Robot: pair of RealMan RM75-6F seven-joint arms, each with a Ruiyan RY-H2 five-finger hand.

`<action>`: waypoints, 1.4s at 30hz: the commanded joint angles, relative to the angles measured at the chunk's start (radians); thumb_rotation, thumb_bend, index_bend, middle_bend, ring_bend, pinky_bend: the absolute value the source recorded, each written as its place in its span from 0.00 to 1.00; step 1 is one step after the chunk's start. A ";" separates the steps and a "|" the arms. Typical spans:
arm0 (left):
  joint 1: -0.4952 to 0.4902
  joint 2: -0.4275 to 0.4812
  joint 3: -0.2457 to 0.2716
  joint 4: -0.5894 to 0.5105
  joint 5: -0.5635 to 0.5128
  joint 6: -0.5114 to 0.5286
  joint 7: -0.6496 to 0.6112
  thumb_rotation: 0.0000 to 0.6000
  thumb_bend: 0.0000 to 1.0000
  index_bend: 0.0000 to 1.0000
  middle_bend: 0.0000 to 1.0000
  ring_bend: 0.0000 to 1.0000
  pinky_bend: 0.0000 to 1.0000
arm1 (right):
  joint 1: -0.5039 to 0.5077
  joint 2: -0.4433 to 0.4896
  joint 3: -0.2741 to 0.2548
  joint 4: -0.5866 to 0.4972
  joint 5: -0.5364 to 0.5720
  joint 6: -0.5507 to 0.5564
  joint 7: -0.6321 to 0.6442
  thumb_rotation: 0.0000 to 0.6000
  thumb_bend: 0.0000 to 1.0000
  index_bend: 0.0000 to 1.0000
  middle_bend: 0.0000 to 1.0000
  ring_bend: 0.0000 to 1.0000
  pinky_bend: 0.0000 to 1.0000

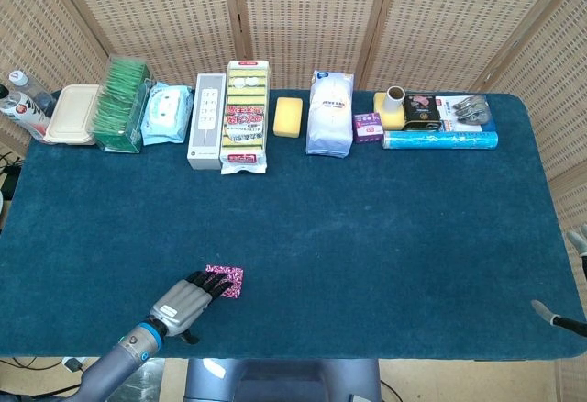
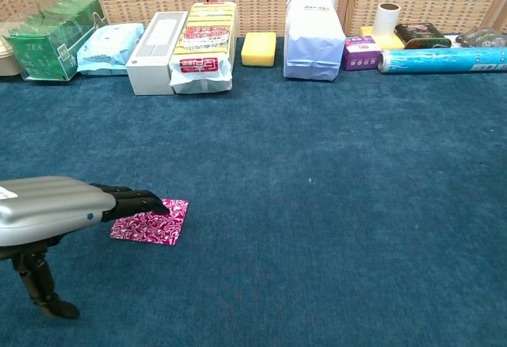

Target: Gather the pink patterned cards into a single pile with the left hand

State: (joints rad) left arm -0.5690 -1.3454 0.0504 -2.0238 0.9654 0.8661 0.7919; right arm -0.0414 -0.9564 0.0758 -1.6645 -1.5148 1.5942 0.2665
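A pink patterned card pile (image 1: 229,279) (image 2: 155,223) lies flat on the blue table cloth, near the front edge, left of centre. My left hand (image 1: 188,299) (image 2: 67,212) reaches over it from the left, palm down, fingers stretched out. Its fingertips (image 2: 150,203) overlap the card's left part; whether they touch it I cannot tell. The thumb (image 2: 36,287) hangs below, apart from the fingers, holding nothing. Only a sliver of my right hand (image 1: 573,278) shows, at the right edge of the head view, off the table's corner.
Along the back edge stands a row of goods: green tea box (image 1: 119,104), wipes pack (image 1: 167,113), white box (image 1: 206,119), yellow packet (image 1: 246,116), sponge (image 1: 288,116), white bag (image 1: 330,113), blue roll (image 1: 438,139). Blue cloth (image 1: 385,228) covers the table.
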 commanded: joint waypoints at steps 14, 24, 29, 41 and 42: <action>-0.103 -0.083 0.040 -0.009 -0.168 0.096 0.087 1.00 0.06 0.00 0.00 0.00 0.07 | -0.003 0.011 0.002 0.011 0.006 0.000 0.042 1.00 0.00 0.04 0.00 0.00 0.00; -0.139 -0.074 0.051 0.002 -0.244 0.119 0.069 1.00 0.06 0.00 0.00 0.00 0.07 | -0.003 0.011 0.003 0.013 0.011 0.000 0.046 1.00 0.00 0.04 0.00 0.00 0.00; -0.145 -0.057 0.052 0.014 -0.256 0.124 0.036 1.00 0.06 0.00 0.00 0.00 0.07 | -0.004 0.011 0.003 0.011 0.011 0.001 0.043 1.00 0.00 0.04 0.00 0.00 0.00; -0.130 0.011 0.067 0.064 -0.233 0.096 -0.094 1.00 0.06 0.00 0.00 0.00 0.07 | -0.005 0.012 0.005 0.008 0.014 0.003 0.038 1.00 0.00 0.04 0.00 0.00 0.00; -0.126 0.020 0.069 0.069 -0.227 0.092 -0.109 1.00 0.06 0.00 0.00 0.00 0.07 | -0.005 0.011 0.004 0.007 0.014 0.002 0.035 1.00 0.00 0.04 0.00 0.00 0.00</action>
State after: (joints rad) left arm -0.7003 -1.3363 0.1159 -1.9628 0.7305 0.9641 0.6977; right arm -0.0468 -0.9452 0.0802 -1.6573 -1.5007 1.5965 0.3027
